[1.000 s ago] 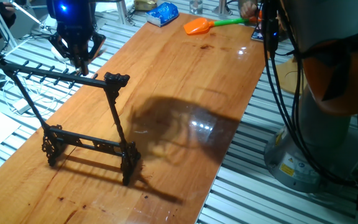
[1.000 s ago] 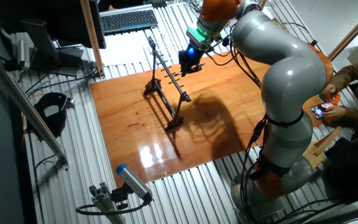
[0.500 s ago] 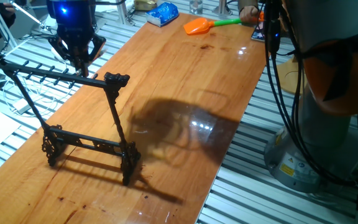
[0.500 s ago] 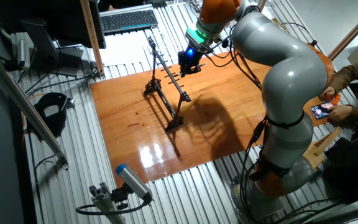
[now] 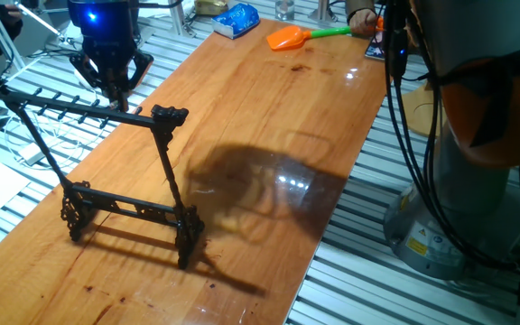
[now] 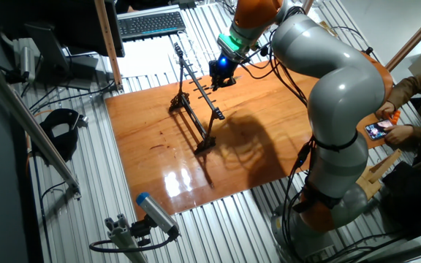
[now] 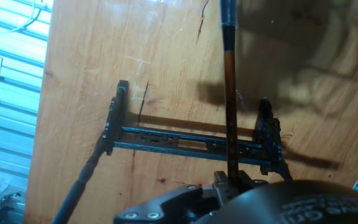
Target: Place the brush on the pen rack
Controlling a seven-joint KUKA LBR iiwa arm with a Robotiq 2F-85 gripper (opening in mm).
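We are holding the thin dark-shafted brush [image 7: 230, 93] pinched in the black 2-finger gripper [image 5: 113, 83] above the tall black metal pen rack [image 5: 106, 171], aiming to hook it squarely on 1 peg.

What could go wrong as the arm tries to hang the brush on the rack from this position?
The brush is thin and gripped at one end only, so it may tilt or slip in the gripper. The pen rack stands on slim uprights; a nudge against its top bar could tip it. The pegs are small, so the brush could miss them and fall onto the table.
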